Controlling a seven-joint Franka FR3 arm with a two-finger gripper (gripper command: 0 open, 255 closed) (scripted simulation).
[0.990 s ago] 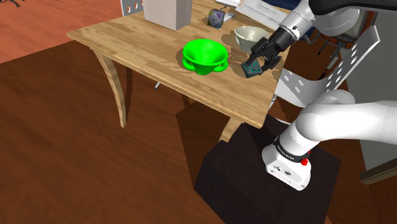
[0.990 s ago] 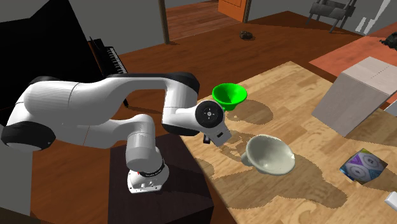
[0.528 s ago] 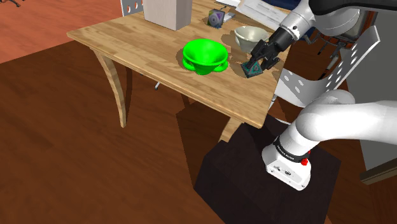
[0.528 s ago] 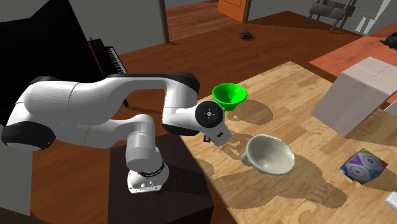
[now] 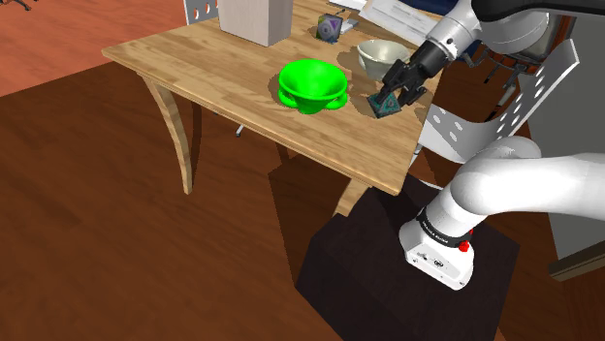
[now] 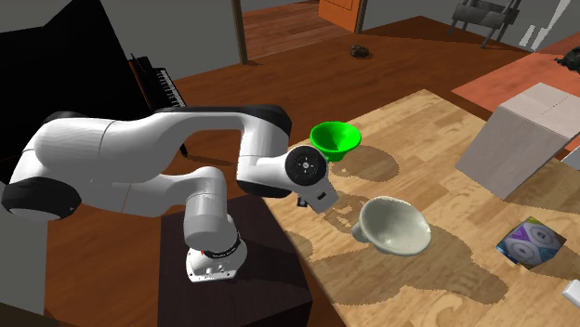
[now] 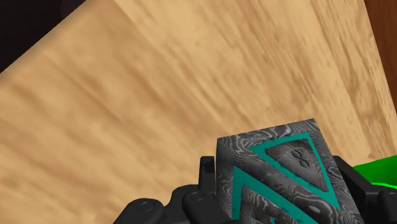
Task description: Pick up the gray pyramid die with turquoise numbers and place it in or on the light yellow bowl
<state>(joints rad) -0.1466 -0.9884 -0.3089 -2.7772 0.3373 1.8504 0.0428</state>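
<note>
Cropped by the wrist view's edge: gray pyramid die (image 7: 280, 172), its outermost turquoise markings unreadable. Partly hidden behind it: fingers (image 7: 205, 175) of the gripper (image 5: 391, 99). Reduced to a sliver beside the die: green bowl (image 7: 380, 173). Partly covered by the gripper in the shoulder view: pale bowl (image 5: 376, 53). Cut by that view's top edge: box (image 5: 254, 19). Too small to read: second die (image 5: 332, 28).

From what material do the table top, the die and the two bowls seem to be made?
The table top looks like light matte wood: grain streaks show. The die is grey with a swirled marbled pattern, perhaps stone or resin. The green bowl is plain and bright, maybe plastic. The pale bowl looks smooth, possibly ceramic.
</note>
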